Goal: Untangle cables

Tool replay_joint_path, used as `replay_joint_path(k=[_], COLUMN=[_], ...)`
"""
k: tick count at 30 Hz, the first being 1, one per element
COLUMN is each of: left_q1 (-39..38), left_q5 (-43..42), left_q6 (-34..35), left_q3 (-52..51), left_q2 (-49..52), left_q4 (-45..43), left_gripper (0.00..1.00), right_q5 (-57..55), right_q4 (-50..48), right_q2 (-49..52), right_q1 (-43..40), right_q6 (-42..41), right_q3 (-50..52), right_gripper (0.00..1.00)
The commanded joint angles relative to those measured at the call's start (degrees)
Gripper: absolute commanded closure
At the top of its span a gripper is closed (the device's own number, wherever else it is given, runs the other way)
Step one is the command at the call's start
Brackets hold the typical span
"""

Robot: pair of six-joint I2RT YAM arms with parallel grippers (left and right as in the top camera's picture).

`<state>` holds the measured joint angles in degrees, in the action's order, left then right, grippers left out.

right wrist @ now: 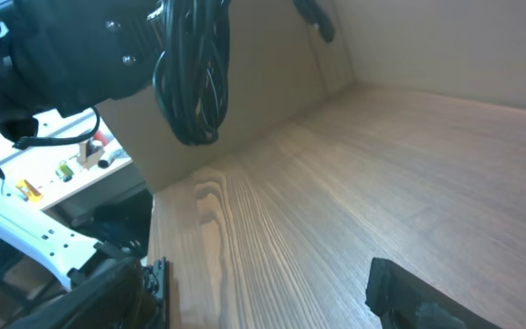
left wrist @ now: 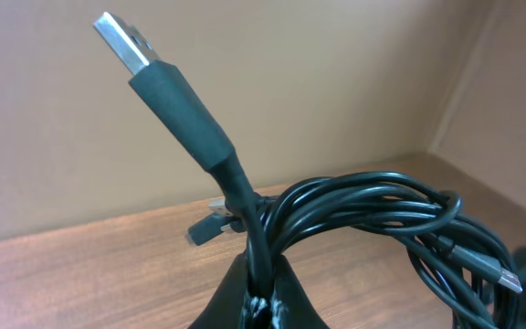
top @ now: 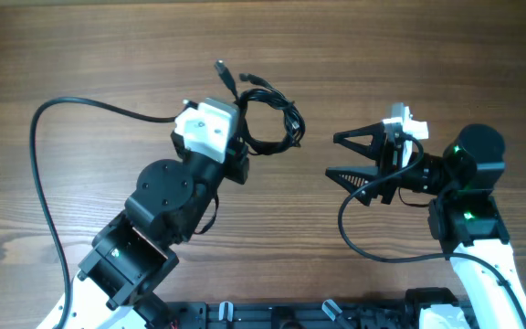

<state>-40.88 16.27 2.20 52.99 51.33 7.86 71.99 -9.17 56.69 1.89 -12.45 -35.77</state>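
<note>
The cables (top: pixel 268 119) are thin black wires in a small coil with plug ends, held up off the wooden table. My left gripper (top: pixel 237 137) is shut on the coil; in the left wrist view its jaws (left wrist: pixel 263 297) pinch the strands, a USB plug (left wrist: pixel 121 41) sticks up, and the coil (left wrist: pixel 382 210) loops to the right. My right gripper (top: pixel 341 155) is open and empty, to the right of the coil and apart from it. In the right wrist view the coil (right wrist: pixel 193 82) hangs at upper left, between its fingers (right wrist: pixel 268 292) only table.
The wooden table (top: pixel 409 55) fills the view. A thicker black arm cable (top: pixel 39 174) arcs along the left side, and another (top: pixel 373 247) loops below the right arm. The arm bases stand at the front edge.
</note>
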Motion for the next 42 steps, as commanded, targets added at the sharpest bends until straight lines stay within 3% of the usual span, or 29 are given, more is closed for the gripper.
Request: replay_joint_path(k=[1,7,12,15,18,21,31,36,40,42], left_q1=[-0.11,-0.11,-0.15,-0.15,-0.15,-0.15,-0.15,-0.15,-0.15,-0.15], left_q5=[3.1,3.13,3.04,-1.79,-5.07,-6.1,-13.29,-15.85,-15.85,-15.85], left_q6=[11.37,31.28,31.74,31.74,32.02,37.35,39.04,39.04,39.01,39.04], left_q3=[0.96,0.96,0.96,0.96,0.96,0.96,0.96,0.96,0.96,0.96], left_q2=[-0.26,-0.26,-0.15,0.85,2.71,4.52,6.34,8.7,8.7,8.68], left_q4=[-0.63,0.57,1.16,4.04,4.72,4.37,2.67,2.6,2.64,2.6], left_gripper=[0.96,0.96,0.96,0.96,0.96,0.96,0.96,0.96,0.96,0.96], right_q5=[3.15,3.52,3.54,3.82,6.1,6.1,6.1,6.08,6.08,6.08], right_q4=[-2.54,-6.47,-6.97,-11.76,-12.68,-12.68,-9.62,-9.64,-9.66,-9.66], right_q2=[0.0,0.0,0.0,0.0,0.0,0.0,0.02,0.0,0.0,0.0], right_q1=[0.0,0.0,0.02,0.02,0.02,0.02,0.02,0.02,0.02,0.02], right_q6=[-3.21,-8.61,-8.85,-13.62,-13.03,-12.98,-8.57,-8.55,-8.55,-8.55], right_q3=[-0.98,-0.98,-0.98,-0.98,-0.98,-0.98,-0.98,-0.96,-0.98,-0.98], right_gripper=[0.19,0.19,0.18,0.18,0.18,0.18,0.2,0.35,0.63,0.83])
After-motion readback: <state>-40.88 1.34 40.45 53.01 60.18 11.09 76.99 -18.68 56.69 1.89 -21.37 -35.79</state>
